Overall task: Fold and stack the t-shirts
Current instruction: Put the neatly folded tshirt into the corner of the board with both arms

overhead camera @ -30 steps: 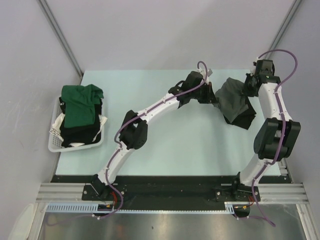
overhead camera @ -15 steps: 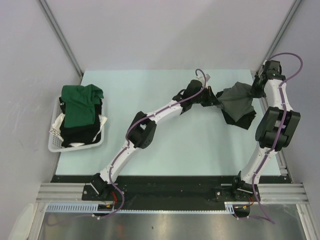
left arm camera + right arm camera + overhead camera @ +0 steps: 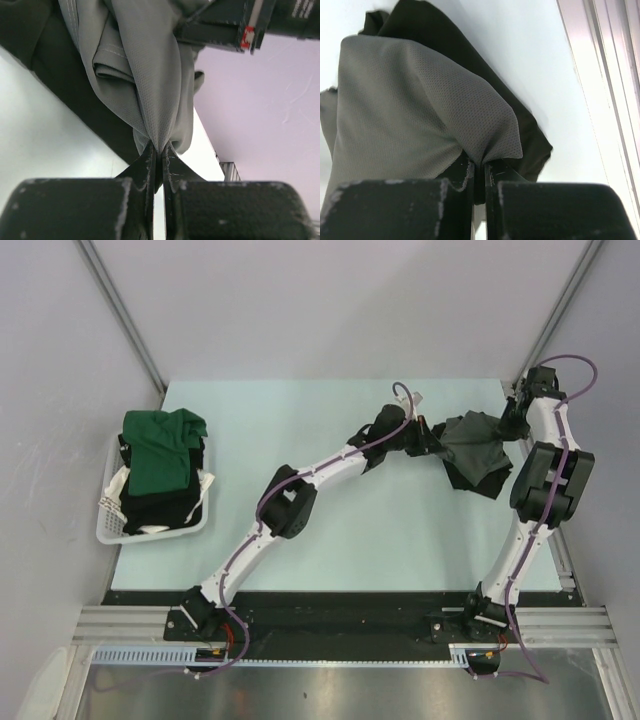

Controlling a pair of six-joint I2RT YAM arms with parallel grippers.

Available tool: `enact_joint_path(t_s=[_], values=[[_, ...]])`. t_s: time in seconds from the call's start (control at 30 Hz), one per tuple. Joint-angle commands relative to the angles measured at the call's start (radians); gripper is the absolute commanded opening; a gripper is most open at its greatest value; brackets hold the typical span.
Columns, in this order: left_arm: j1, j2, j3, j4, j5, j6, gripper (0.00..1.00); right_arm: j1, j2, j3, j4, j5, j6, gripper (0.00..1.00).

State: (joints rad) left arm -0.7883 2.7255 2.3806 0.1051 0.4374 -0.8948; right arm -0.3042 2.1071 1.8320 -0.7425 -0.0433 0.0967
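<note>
Over the far right corner of the pale green table (image 3: 300, 530) I hold the charcoal grey t-shirt (image 3: 478, 440) between my two arms. My left gripper (image 3: 157, 152) is pinched tight on a gathered fold at the shirt's left edge, the cloth fanning out from between the fingers. My right gripper (image 3: 479, 167) is clamped the same way on a rounded fold at the shirt's right edge, close to the table's right border. The shirt is bunched between them, with a folded black t-shirt lying on the table below it, showing toward the near side.

The table is matt and plain. Along its near edge run a black strip and an aluminium rail (image 3: 340, 625) where my bases are bolted, and nearer still lies a sheet of brushed metal (image 3: 330, 690).

At the left edge a white slatted basket (image 3: 108, 525) overhangs the table. It holds a dark green t-shirt (image 3: 160, 450) heaped on a black t-shirt (image 3: 155, 508), well apart from my grippers.

Plain pale grey walls (image 3: 300, 310) close the space on three sides, with a metal strip (image 3: 120, 315) running up each back corner.
</note>
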Motion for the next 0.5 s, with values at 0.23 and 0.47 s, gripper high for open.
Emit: enact_joint_path(t_s=[0.23,0.47], values=[[0.017,0.017,0.017,-0.039,0.084,-0.030,0.00,-0.019,0.166,0.164,0.003,0.043,0.001,0.00],[0.015,-0.036,-0.070,-0.076,0.095,0.023,0.10,-0.021,0.200,0.191,-0.012,0.074,0.021,0.18]])
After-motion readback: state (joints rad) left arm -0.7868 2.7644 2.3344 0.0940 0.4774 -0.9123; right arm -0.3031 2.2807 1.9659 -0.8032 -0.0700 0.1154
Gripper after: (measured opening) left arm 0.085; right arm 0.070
